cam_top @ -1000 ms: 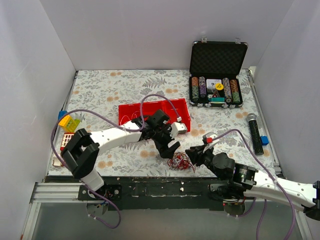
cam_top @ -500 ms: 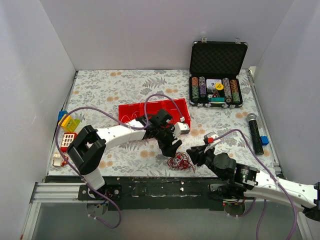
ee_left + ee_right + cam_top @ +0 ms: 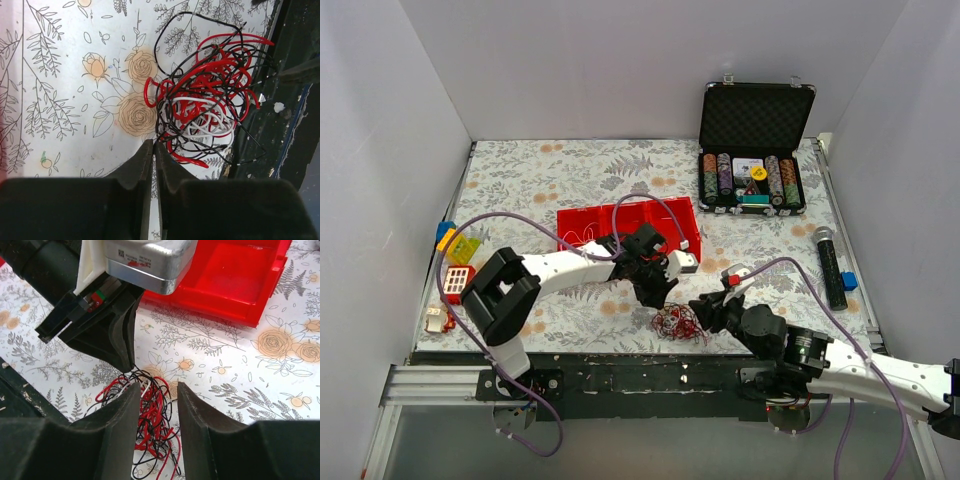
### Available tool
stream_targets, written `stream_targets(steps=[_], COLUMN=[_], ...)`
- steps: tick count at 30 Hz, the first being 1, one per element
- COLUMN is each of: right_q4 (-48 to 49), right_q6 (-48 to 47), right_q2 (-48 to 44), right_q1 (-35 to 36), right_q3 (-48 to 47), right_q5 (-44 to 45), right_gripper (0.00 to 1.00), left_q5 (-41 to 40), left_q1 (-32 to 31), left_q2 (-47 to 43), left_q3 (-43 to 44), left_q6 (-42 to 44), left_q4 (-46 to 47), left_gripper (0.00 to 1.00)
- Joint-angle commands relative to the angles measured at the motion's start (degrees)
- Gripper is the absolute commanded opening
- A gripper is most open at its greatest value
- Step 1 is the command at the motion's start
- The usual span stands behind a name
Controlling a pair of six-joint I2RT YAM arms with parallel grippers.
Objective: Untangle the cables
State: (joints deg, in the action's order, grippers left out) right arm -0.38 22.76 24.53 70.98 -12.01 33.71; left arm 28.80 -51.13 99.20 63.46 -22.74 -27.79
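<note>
A: One tangled ball of thin red, black and white cables [image 3: 205, 110] lies on the floral tablecloth [image 3: 60, 100], near its front edge.
B: Grippers?
A: My left gripper [image 3: 153, 144], pinched closed, sits at the ball's rim; whether a strand is caught, I cannot tell. My right gripper [image 3: 159, 387] stands parted, beside the ball.

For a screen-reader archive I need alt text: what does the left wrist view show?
A tangled ball of red, black and white cables lies on a floral tablecloth beside the table's dark edge. The left gripper, fingers shut, has its tips at the ball's rim.
</note>
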Motion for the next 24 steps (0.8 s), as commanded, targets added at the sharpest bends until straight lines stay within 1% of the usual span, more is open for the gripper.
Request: stream_targets(steps=[1,3,11,13,20,24], right_q4=[6.09,7.49,14.35,15.67,21.21,25.16], right_q6=[-0.35,-0.53,-4.04,-5.09,-9.31,-11.86], right_q2=[4.11,6.04,10.53,11.58,13.96,16.59], right_q1=[0.04,0.12,-0.05,0.03,-0.05,-0.05], right_q3=[-2.76,-2.84,-3.81,-4.51,-6.97,-8.20], right_q5=[-2.07,-2.69,-3.65,-4.53,-6.20,-6.56], right_gripper=[0.45,0.49,0.67,0.70,0.71,0.69], left_q5=[-1.64,-1.38,-1.99,-1.64,-0.76,-0.58], left_q1=[-0.19,-0.28,-0.19,-0.19,-0.54,-1.77], left_q2=[-4.80,-5.76,-12.97,-14.73,-19.92,-20.71], left_q3=[-0.01,0.69,0.96,1.57,5.26,9.04], left_q6=[-0.63,-1.16,-2.92,-3.53,-3.10,-2.92], left_q4=[0.73,-0.41,-3.58,-4.55,-8.94,-12.54], left_gripper=[0.02,0.00,0.00,0.00,0.00,0.00])
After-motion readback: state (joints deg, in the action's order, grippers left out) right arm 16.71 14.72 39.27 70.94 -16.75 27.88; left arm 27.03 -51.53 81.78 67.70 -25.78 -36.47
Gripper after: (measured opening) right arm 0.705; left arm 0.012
